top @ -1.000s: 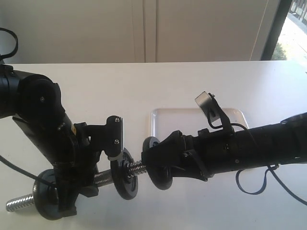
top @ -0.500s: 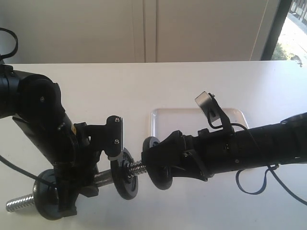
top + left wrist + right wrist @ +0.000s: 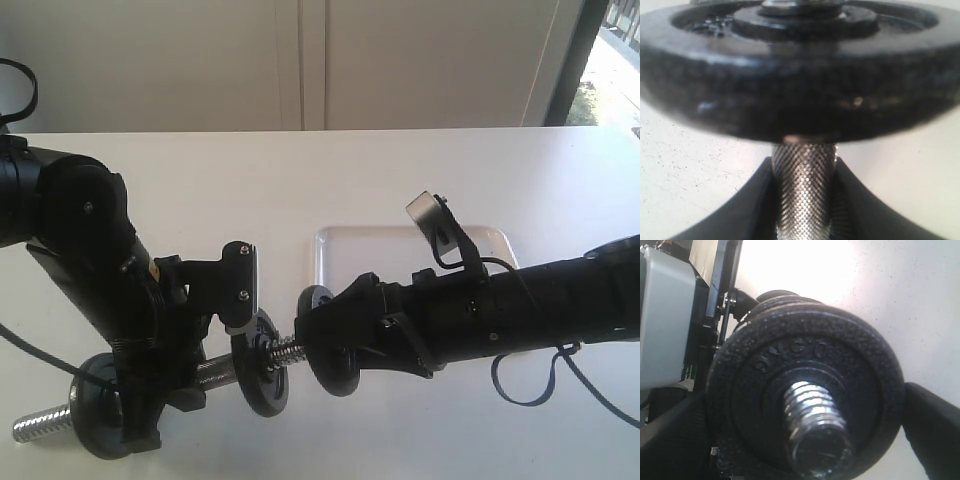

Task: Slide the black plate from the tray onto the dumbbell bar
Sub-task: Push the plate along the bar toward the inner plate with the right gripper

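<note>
My left gripper (image 3: 203, 377) is shut on the knurled middle of the dumbbell bar (image 3: 804, 190), holding it above the table. A black disc (image 3: 800, 95) sits on the bar just beyond its fingers (image 3: 740, 215). Another disc (image 3: 95, 405) sits near the bar's far threaded end (image 3: 40, 425). My right gripper (image 3: 325, 345) is shut on the black plate (image 3: 805, 385), gripping it by the rim. The bar's threaded end (image 3: 815, 425) pokes through the plate's centre hole. In the exterior view the plate (image 3: 338, 378) stands a little apart from the inner disc (image 3: 262, 370).
The white tray (image 3: 345, 245) lies on the white table behind my right arm, partly hidden by it. A blue-black cable (image 3: 520, 385) loops under the right arm. A pale wall stands behind the table's far edge.
</note>
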